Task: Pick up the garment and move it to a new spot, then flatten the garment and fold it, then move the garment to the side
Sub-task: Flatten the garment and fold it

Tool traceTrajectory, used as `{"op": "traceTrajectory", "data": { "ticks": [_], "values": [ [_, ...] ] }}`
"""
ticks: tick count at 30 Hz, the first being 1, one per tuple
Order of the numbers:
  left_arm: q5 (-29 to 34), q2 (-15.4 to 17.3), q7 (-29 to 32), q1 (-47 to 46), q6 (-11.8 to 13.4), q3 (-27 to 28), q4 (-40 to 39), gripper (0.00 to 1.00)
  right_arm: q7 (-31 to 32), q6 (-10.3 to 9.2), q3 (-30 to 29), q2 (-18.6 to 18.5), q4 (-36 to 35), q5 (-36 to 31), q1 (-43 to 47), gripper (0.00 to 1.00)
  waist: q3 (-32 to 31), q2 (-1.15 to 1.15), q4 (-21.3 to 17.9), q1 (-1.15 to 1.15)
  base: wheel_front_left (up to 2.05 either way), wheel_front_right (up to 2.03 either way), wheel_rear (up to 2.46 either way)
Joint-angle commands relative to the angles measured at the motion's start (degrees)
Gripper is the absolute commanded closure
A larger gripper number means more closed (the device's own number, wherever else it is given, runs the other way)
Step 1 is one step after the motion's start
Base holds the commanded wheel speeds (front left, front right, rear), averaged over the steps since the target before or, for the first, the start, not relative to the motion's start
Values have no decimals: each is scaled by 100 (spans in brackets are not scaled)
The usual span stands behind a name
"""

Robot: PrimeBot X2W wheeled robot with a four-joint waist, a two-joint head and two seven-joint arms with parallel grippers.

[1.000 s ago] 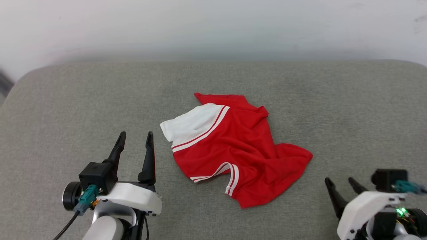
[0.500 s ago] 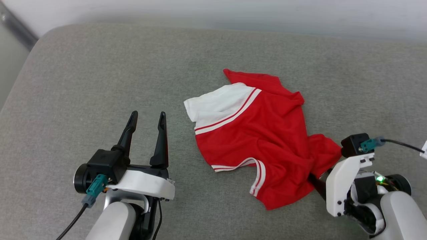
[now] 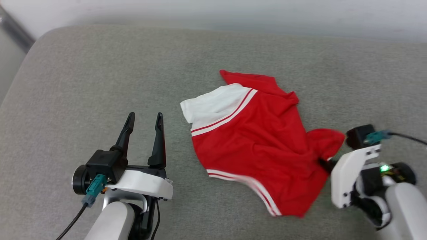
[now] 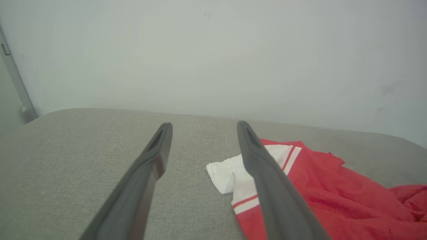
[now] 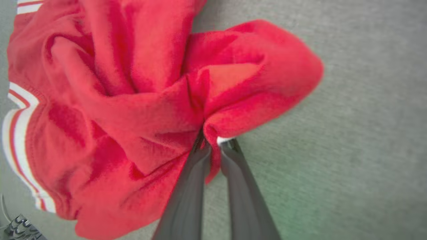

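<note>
Clamps the right gripper (image 5: 216,145) shut on a bunched red fold of the garment (image 3: 253,146), at its right edge in the head view. Pinches the cloth between the two dark fingers (image 5: 186,200), with almost no gap between them, and gathers the fabric into deep wrinkles around the tips. Buries these tips under red cloth in the head view. Cannot tell about any lifting of the gripped fold off the cushion (image 3: 83,83).

Holds the left gripper (image 3: 145,115) wide open and empty above the gray fabric cushion, fingers pointing away from the robot, near the white sleeve (image 3: 213,105) but apart from it.

Finds the garment lying crumpled on the cushion, around the middle and reaching toward the right side, with plain red fabric facing up. Shows one white short sleeve at the left end, bordered by a red-white striped trim (image 3: 223,121). Shows another striped band (image 3: 247,183) along the near edge.

From the left wrist, looks along the open fingers to the sleeve and the red body on the right, with a pale wall (image 4: 213,50) behind the cushion.

Carries a teal connector (image 3: 91,190) with a black cable on the left wrist. Carries a small green light (image 3: 384,168) on the right wrist.
</note>
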Motion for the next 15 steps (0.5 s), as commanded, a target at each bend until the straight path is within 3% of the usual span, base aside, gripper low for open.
{"op": "traceTrajectory", "data": {
  "ticks": [1,8,13,14,15],
  "values": [
    [9,27,-33,40,-15,21,-2,0,-104,-10,-125,-105,-139,-96,-99,100,-93,0,-126,-1,0,0,0],
    [0,72,-19,149,15,30,-24,0,-237,-9,-1179,-11,-590,-430,423,100,-260,0,-454,-1,0,0,0],
    [-12,102,41,147,35,5,-48,0,-322,-9,-1788,263,-230,-546,902,100,-257,0,-603,-1,0,0,0],
    [-16,104,44,143,40,2,-48,0,-406,-8,-1837,335,-88,-518,938,78,-252,0,-625,-1,0,0,0],
    [-20,107,51,140,47,0,-49,0,-478,-8,-1838,374,62,-499,970,19,-249,0,-641,-1,0,0,0]
  ]
}}
